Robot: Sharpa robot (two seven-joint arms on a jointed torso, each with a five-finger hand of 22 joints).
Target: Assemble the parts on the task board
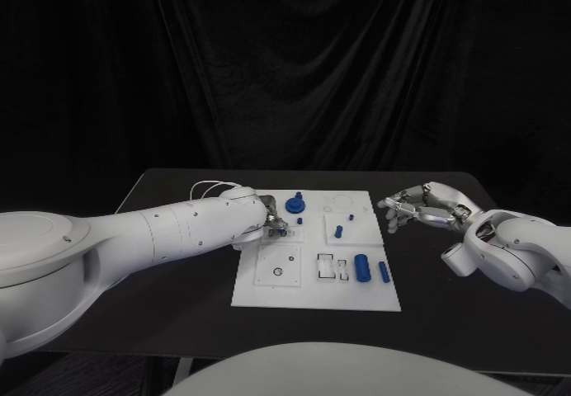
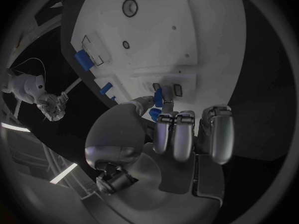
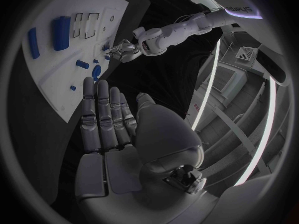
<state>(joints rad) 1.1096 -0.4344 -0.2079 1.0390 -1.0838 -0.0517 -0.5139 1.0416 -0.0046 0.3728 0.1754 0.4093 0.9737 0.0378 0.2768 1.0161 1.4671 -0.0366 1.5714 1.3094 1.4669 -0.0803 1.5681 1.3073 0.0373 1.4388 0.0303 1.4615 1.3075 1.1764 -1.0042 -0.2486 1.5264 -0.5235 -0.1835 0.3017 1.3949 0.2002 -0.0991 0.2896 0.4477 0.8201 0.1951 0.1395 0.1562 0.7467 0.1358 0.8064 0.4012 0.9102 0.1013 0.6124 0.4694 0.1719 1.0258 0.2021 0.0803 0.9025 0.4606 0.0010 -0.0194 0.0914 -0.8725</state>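
No writing is readable on the flat white rectangular task board (image 1: 317, 285); the left robot hand (image 1: 264, 216) pinches a small blue plastic part (image 2: 158, 98) at its 10 o'clock edge; the right robot hand (image 1: 417, 206) hovers released off its 2 o'clock edge, above bare black table (image 1: 446, 309).

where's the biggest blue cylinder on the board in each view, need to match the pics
Head view: the big blue cylinder lies at the task board's near right part.
Left wrist view: the big blue cylinder lies by the board's edge.
Right wrist view: the big blue cylinder lies beside the rectangular slots.
Shared landmark: those slots next to it.
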